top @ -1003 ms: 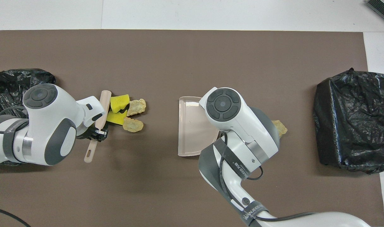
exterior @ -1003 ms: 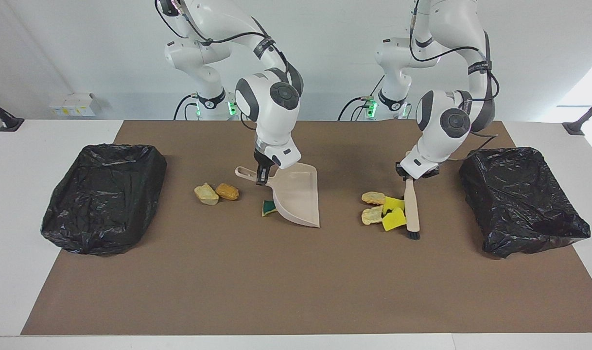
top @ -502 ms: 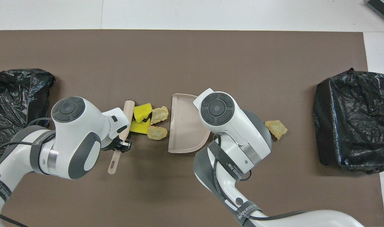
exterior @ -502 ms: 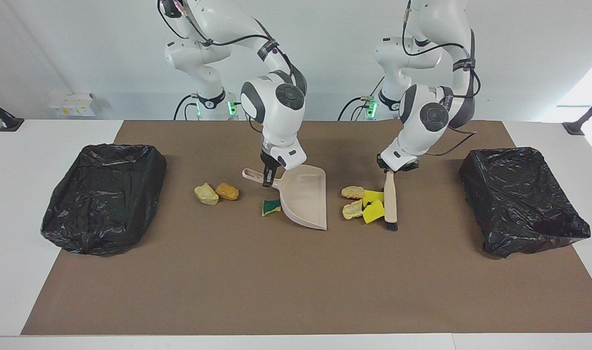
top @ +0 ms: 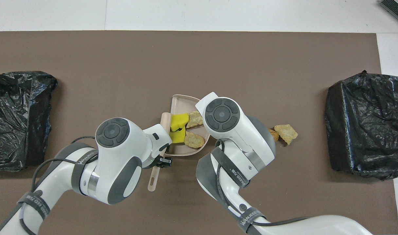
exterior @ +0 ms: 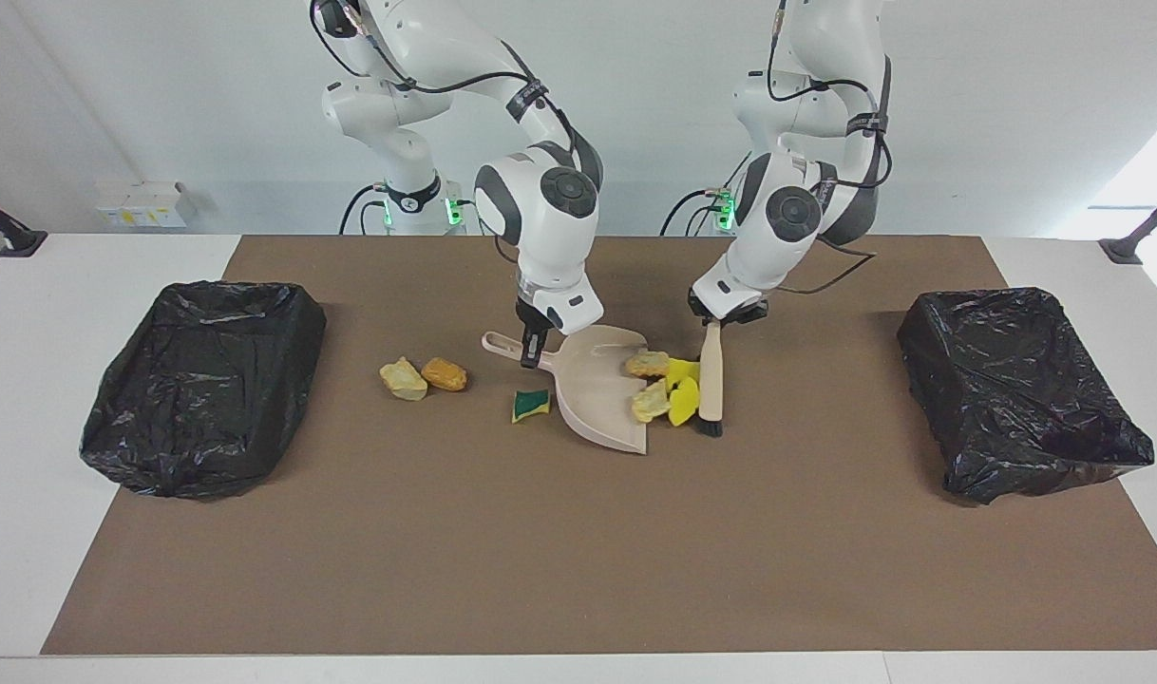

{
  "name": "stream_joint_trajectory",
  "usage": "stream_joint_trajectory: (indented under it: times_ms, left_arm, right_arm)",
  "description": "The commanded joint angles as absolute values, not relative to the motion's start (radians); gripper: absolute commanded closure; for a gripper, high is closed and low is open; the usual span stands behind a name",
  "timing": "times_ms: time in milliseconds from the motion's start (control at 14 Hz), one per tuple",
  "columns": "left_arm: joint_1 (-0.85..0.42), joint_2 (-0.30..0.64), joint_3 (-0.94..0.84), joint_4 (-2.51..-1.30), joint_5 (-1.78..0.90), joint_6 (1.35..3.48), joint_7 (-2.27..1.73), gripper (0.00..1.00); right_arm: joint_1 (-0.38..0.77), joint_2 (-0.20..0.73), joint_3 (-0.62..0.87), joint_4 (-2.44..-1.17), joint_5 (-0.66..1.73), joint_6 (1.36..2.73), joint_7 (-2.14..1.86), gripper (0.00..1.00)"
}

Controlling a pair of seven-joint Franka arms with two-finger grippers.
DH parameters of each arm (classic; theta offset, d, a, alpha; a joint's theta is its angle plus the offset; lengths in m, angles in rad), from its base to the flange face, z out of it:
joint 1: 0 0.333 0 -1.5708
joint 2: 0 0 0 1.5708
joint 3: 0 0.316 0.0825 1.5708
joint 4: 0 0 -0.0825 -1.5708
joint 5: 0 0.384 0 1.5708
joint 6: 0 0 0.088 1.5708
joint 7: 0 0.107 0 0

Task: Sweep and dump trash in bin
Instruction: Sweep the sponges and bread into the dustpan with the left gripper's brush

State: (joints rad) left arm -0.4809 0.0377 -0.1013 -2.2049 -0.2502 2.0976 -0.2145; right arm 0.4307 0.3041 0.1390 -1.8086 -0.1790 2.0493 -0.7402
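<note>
Since earlier frames: brush [exterior: 711,382] has pushed four scraps [exterior: 662,385] toward right arm's end, now at mouth of dustpan [exterior: 593,380], two tan lumps on pan floor. Left gripper [exterior: 714,322] clamped on brush handle, scraps just beside brush below its fingers. Right gripper [exterior: 531,350] clamped on dustpan handle. Green-yellow sponge [exterior: 530,405] just beside pan, near right fingers; two bread lumps [exterior: 423,376] beyond reach, toward black bin [exterior: 203,380]. Second black bin [exterior: 1020,389] at left arm's end.

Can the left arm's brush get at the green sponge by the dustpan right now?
Probably not directly: the dustpan, held by the right claw, lies between the brush and the green sponge. The brush would have to go around it.
</note>
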Motion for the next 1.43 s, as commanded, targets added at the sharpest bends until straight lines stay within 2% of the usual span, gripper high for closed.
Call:
stream_joint_trajectory:
  times_ms: [0, 215, 717, 931, 1146, 1361]
  left_arm:
    - [-0.522, 0.008, -0.084, -2.227, -0.299, 2.122, -0.236, 1.00]
    - [-0.520, 0.008, -0.081, -2.212, -0.314, 2.093, -0.261, 1.00]
    - [-0.430, -0.139, -0.071, -2.085, -0.266, 1.789, -0.377, 1.00]
    - [-0.413, -0.144, -0.071, -2.014, -0.242, 1.692, -0.429, 1.00]
    - [-0.426, -0.187, -0.077, -2.052, -0.235, 1.634, -0.437, 1.00]
    - [-0.465, -0.299, -0.087, -2.195, -0.235, 1.658, -0.454, 1.00]
  right_arm:
    - [0.430, 0.321, 0.144, -1.810, -0.129, 2.106, -0.701, 1.00]
    - [0.413, 0.322, 0.144, -1.806, -0.129, 2.108, -0.718, 1.00]
    - [0.324, 0.278, 0.143, -1.776, -0.035, 2.086, -0.897, 1.00]
    - [0.311, 0.261, 0.143, -1.775, -0.035, 2.083, -0.910, 1.00]
    - [0.285, 0.245, 0.144, -1.775, -0.035, 2.072, -0.929, 1.00]
    - [0.247, 0.245, 0.143, -1.726, -0.002, 2.010, -1.015, 1.00]
